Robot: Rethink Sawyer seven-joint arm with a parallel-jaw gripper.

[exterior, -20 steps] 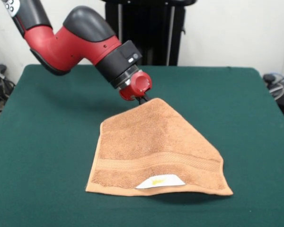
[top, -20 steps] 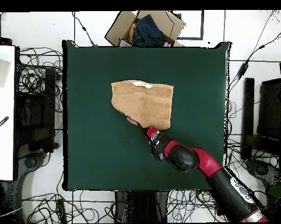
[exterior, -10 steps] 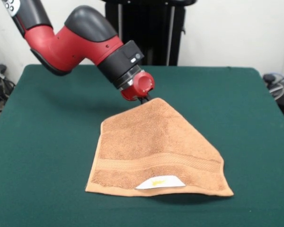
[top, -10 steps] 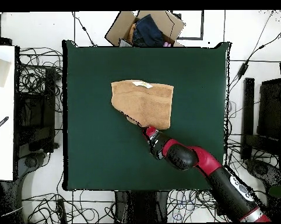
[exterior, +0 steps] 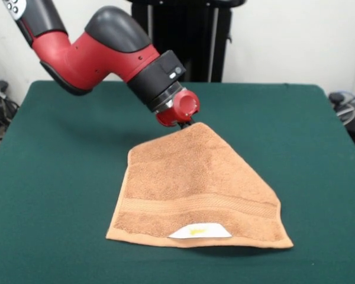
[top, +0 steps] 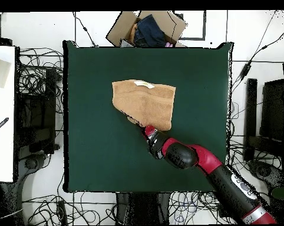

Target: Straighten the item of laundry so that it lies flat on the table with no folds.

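Observation:
The item of laundry [exterior: 195, 183] is an orange-tan towel lying on the green table [exterior: 59, 177], folded so that it tapers to a point at its far end. A woven band and a white label [exterior: 199, 231] run along its near edge. My gripper [exterior: 188, 125] sits at that far point, shut on the towel's corner, which is raised slightly off the cloth. In the overhead view the towel [top: 145, 101] lies at the middle of the table [top: 97, 153], and the gripper [top: 145, 128] meets its lower corner.
A cardboard box [top: 145, 28] holding dark cloth sits just beyond the table's top edge in the overhead view. Cables lie on the floor all round the table. A white surface [top: 2, 112] stands at the left.
The gripper has moved a little to the right in the front view, taking the towel's pinched corner with it. The towel's near edge has barely shifted.

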